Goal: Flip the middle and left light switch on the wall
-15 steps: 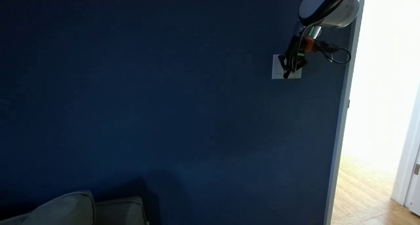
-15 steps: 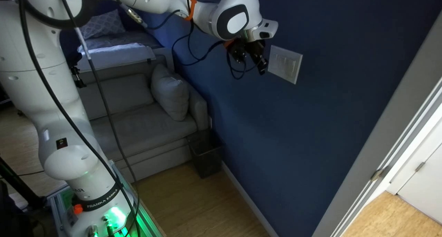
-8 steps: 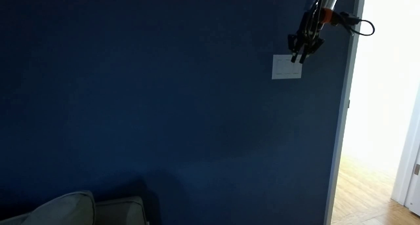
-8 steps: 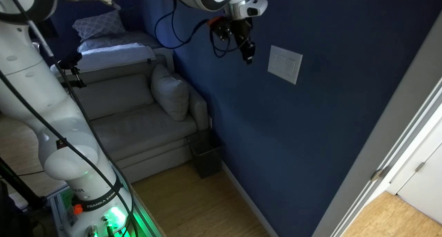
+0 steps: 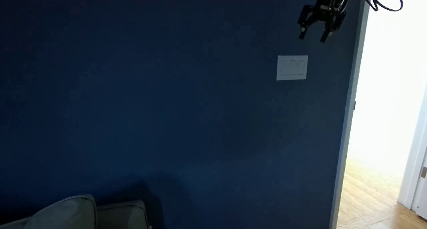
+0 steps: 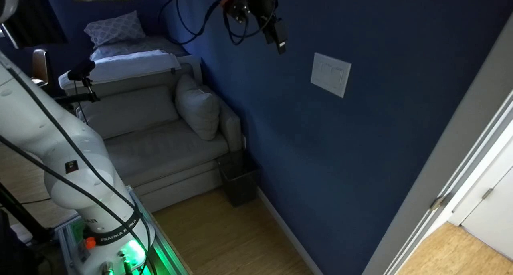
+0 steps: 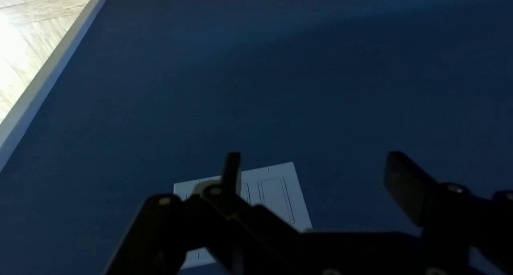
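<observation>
The pale wall plate [image 5: 291, 78] is mounted on the dark navy wall [image 5: 166, 105] and carries three flat rockers. In an exterior view the left light switch [image 5: 284, 68] and the middle light switch [image 5: 292, 68] are both uncovered. My gripper [image 5: 313, 37] hangs above the plate, its two fingers spread apart with nothing between them. Another exterior view has the gripper [image 6: 280, 46] up and away from the plate [image 6: 330, 89]. In the wrist view the gripper [image 7: 314, 158] stands wide, and one finger hides part of the plate [image 7: 301, 211]. How the rockers are tilted cannot be told.
A bright doorway with a pale frame [image 5: 345, 139] borders the wall beside the plate. Below are a grey sofa [image 6: 160, 146] with a pillow [image 6: 196, 106] and a dark bin [image 6: 238, 182] against the wall. Cables [image 6: 236, 30] loop from the wrist.
My gripper has risen off the plate and drawn back, and its fingers have gone from together to wide apart. The plate, partly covered before, is now fully uncovered in an exterior view.
</observation>
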### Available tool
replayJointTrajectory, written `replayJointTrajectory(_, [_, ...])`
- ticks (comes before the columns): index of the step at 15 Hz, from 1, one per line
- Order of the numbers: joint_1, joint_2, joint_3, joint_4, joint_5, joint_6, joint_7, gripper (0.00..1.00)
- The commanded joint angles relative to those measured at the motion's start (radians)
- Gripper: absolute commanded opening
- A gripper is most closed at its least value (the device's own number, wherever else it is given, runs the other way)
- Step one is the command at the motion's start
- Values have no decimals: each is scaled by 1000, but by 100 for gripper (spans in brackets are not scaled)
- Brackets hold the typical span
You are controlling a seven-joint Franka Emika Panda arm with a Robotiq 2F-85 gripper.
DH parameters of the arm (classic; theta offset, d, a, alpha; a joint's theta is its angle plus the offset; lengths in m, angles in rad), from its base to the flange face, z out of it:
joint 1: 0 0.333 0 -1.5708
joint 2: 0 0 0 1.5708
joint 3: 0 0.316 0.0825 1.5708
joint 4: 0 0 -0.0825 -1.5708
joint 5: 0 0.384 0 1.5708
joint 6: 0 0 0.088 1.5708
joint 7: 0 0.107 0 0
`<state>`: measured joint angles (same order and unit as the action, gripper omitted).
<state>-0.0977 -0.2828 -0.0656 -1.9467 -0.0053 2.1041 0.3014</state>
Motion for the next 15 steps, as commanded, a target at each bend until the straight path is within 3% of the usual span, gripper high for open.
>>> replayJointTrajectory(1, [-10,-81,11,-65,-11,-3,-5,100])
replayJointTrajectory(15, [-9,-44,8,-33,3,-3,-5,100])
